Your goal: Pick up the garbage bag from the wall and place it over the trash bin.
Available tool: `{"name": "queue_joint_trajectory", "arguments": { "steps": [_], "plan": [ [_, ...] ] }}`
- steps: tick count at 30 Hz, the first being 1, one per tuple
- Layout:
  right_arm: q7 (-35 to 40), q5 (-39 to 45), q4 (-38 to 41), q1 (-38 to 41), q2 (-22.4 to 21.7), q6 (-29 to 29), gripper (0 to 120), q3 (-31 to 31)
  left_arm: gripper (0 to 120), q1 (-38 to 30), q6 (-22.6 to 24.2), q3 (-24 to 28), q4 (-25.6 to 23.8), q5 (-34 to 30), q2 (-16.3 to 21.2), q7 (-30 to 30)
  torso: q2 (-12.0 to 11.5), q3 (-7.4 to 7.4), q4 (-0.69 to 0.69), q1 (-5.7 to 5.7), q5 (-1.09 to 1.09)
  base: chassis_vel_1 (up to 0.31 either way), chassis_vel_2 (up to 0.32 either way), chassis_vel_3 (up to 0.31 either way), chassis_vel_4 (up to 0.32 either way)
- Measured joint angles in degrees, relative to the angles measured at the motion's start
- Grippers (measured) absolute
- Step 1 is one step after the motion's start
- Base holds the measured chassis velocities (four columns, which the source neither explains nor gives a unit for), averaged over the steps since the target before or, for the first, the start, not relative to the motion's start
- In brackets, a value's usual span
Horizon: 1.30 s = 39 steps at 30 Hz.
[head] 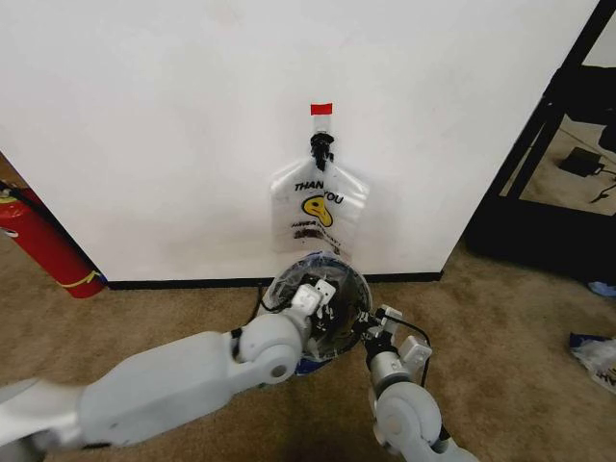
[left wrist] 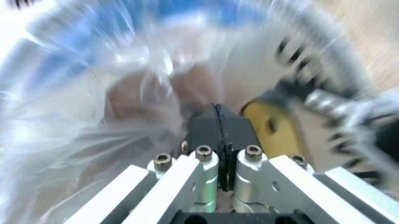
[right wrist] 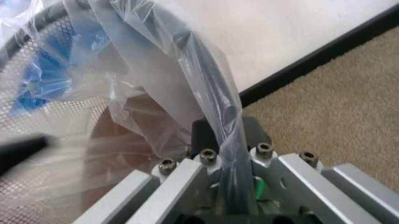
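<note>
I see both arms at trash bin by wall. Left gripper pressed together inside garbage bag; right gripper pinching bag edge at bin rim. "THANK YOU" bag bundle hangs on wall above.

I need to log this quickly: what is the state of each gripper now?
Left gripper: jaws closed on nothing, inside the thin see-through plastic garbage bag.
Right gripper: jaws closed on the same bag at the round black mesh trash bin.
</note>
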Motion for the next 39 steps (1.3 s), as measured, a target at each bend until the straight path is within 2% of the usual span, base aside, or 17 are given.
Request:
{"name": "queue_joint_trajectory", "arguments": {
  "steps": [2, 5, 7, 9, 12, 13, 14, 19, 20, 24, 27, 28, 30, 31, 33, 37, 39],
  "plan": [
    [0.0, 1.36, 0.17, -0.11, 0.16, 0.02, 0, 0.96, 1, 4.85, -6.01, -3.62, -2.06, 4.76, 2.44, 5.5, 0.0, 0.0, -0.03, 0.0, 0.01, 0.0, 0.0, 0.0, 0.0],
    [0.01, 3.69, 0.84, -0.06, 0.42, 0.12, 0, 2.17, 13, 12.49, -10.04, -9.26, -4.63, 8.35, 3.79, 9.36, 0.0, 0.0, 0.0, 0.0, 0.0, 0.0, 0.0, 0.0, 0.0],
    [0.01, 4.59, 1.13, -0.09, 0.48, -0.04, 0, 2.66, 18, 15.18, -11.36, -11.23, -5.56, 9.26, 3.95, 10.11, 0.0, 0.0, 0.0, 0.0, 0.0, 0.0, 0.0, 0.0, 0.0],
    [0.1, 5.84, 1.69, -0.25, 0.59, -0.35, 0, 3.47, 25, 19.5, -13.6, -14.65, -6.69, 10.9, 3.75, 11.32, 0.0, 0.0, -0.01, 0.0, 0.01, 0.0, 0.0, 0.0, 0.0],
    [1.19, 8.49, 2.55, -0.45, 0.95, -1.32, 0, 4.89, 39, 26.86, -17.39, -22.83, -7.87, 12.89, 2.17, 12.54, 0.0, 0.0, -0.02, 0.0, 0.03, 0.0, 0.0, 0.0, 0.0],
    [1.19, 8.49, 2.55, -0.45, 0.95, -1.32, 0, 4.89, 39, 26.86, -17.39, -22.83, -7.87, 12.89, 2.17, 12.54, 0.0, 0.0, -0.02, 0.0, 0.03, 0.0, 0.0, 0.0, 0.0],
    [1.43, 9.18, 2.71, -0.47, 1.15, -1.48, 0, 5.41, 43, 28.73, -18.51, -25.03, -7.99, 13.1, 1.62, 12.82, 0.0, 0.0, -0.01, 0.0, 0.02, 0.0, 0.0, 0.0, 0.0],
    [2.07, 10.82, 2.92, -0.63, 1.78, -1.73, 0, 7.57, 64, 37.15, -24.17, -33.0, -7.79, 12.9, -0.05, 15.21, 0.0, 0.0, -0.02, 0.0, 0.01, 0.0, 0.0, 0.0, 0.0],
    [2.07, 10.82, 2.92, -0.63, 1.78, -1.73, 0, 7.57, 64, 37.15, -24.17, -33.0, -7.79, 12.9, -0.05, 15.21, 0.0, 0.0, -0.02, 0.0, 0.01, 0.0, 0.0, 0.0, 0.0],
    [2.27, 11.37, 2.95, -0.86, 1.58, -1.97, 0, 8.46, 81, 44.18, -28.65, -39.03, -5.6, 10.09, -0.6, 18.94, 0.0, 0.0, -0.01, 0.0, 0.01, 0.0, 0.0, 0.0, 0.0],
    [2.32, 11.51, 3.08, -1.1, 1.63, -2.04, 0, 8.76, 93, 47.82, -29.93, -42.08, -4.59, 5.76, -1.42, 21.0, 0.0, 0.0, -0.01, 0.0, 0.01, 0.0, 0.0, 0.0, 0.0],
    [2.32, 11.51, 3.08, -1.1, 1.63, -2.04, 0, 8.76, 93, 47.82, -29.93, -42.08, -4.59, 5.76, -1.42, 21.0, 0.0, 0.0, -0.01, 0.0, 0.01, 0.0, 0.0, 0.0, 0.0],
    [2.32, 11.54, 3.11, -1.31, 1.66, -2.07, 0, 8.86, 98, 49.35, -29.42, -44.16, -4.84, -4.39, -2.52, 21.91, 0.0, 0.0, -0.01, 0.0, 0.02, 0.0, 0.0, 0.0, 0.0],
    [2.32, 11.55, 3.11, -1.36, 1.67, -2.07, 0, 8.89, 99, 49.5, -29.2, -44.54, -4.9, -6.63, -2.8, 22.11, 0.0, 0.0, -0.01, 0.0, 0.03, 0.0, 0.0, 0.0, 0.0],
    [2.32, 11.96, 3.34, -1.55, 1.9, -2.13, 0, 9.2, 100, 50.43, -28.31, -46.0, -4.42, -15.76, -4.5, 25.75, 0.0, 0.0, -0.03, 0.0, 0.03, 0.0, 0.0, 0.0, 0.0],
    [2.39, 12.63, 3.87, -1.62, 2.05, -2.38, 0, 9.58, 100, 51.41, -28.19, -45.21, -2.18, -17.34, -5.34, 30.69, 0.0, 0.0, -0.02, 0.0, 0.01, 0.0, 0.0, 0.0, 0.0],
    [2.61, 13.18, 4.15, -1.61, 1.89, -2.58, 0, 9.91, 100, 51.85, -28.91, -43.18, 0.08, -14.75, -5.45, 34.33, 0.0, 0.0, -0.01, 0.0, 0.02, 0.0, 0.0, 0.0, 0.0]
  ]
}}
